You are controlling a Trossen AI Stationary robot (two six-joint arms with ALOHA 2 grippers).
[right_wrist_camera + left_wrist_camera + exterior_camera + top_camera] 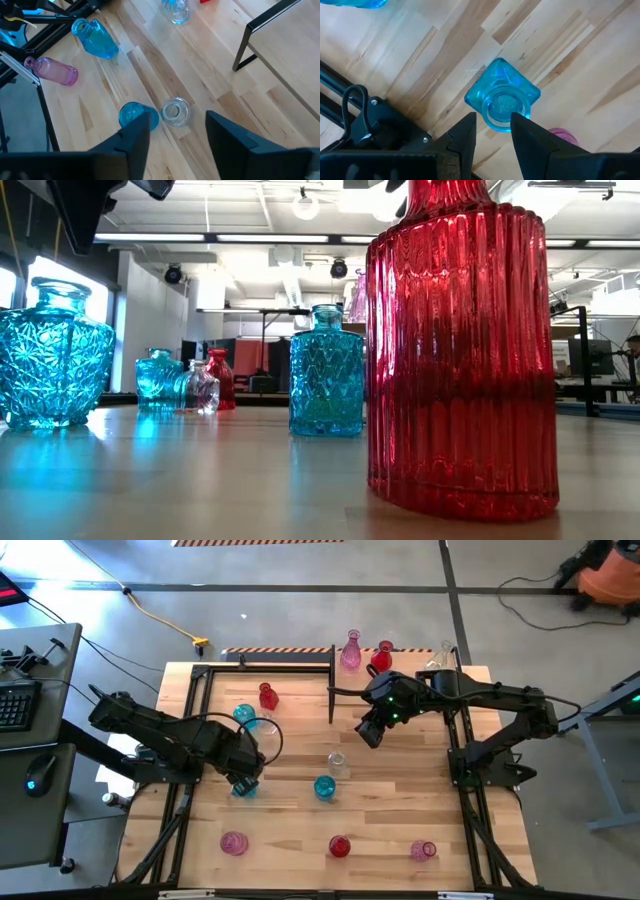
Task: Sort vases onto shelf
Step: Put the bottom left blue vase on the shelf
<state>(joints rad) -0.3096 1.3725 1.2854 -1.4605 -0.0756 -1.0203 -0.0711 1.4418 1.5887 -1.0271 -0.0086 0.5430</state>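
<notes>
Three vases stand on the shelf [345,680] at the table's back, right of centre: a pink vase [351,652], a red vase [381,658] and a clear vase [440,658], in a row along its back edge. The rest are on the tabletop [290,820].

Your left gripper [243,783] is high over a blue vase [245,788] at the left-middle of the table. In the left wrist view the fingers [465,132] are well above its round mouth [501,106]. They are not pressing on it. It stands upright on the wood.

Your right gripper [372,730] hangs just off the shelf's front edge, above bare tabletop. Its fingers [135,132] are partly open with nothing between them.

Between the two grippers, a small clear vase [338,762] and a second blue vase [324,786] stand close together near the centre. Behind your left gripper are a small red vase [267,696], another blue vase [243,714] and a round clear vase [264,729], grouped near the back left.

Along the front edge you have a pink one [234,843], a ribbed red vase [340,846] and a second pink one [424,851], well apart from each other. The ribbed red vase [460,350] fills the right of the low view.
</notes>
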